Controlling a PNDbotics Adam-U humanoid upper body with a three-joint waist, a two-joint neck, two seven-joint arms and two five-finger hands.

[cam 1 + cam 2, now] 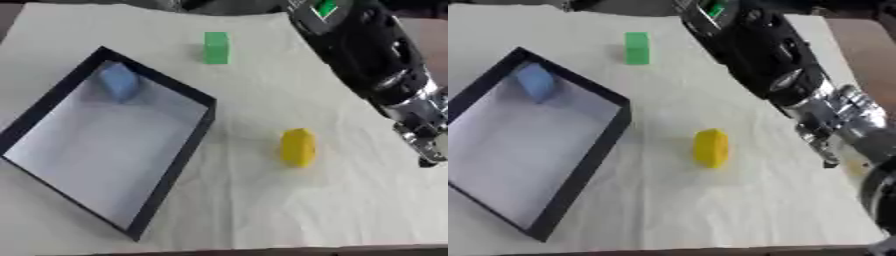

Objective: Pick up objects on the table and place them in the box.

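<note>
A pale cream cloth (262,210) covers my table, lightly creased; brownish tabletop (859,40) shows at the far right and near edge.

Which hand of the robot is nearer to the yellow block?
The right. Its arm comes in from the upper right and ends at the wrist, to the right of the yellow block and apart from it. The hand itself is barely visible. The left hand shows in neither view.

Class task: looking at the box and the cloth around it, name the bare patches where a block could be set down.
Most of the box floor is bare; only the blue block fills its far corner. Cloth is bare between the green block and yellow block, and nearer than the yellow one. The right arm crowds the right side.
</note>
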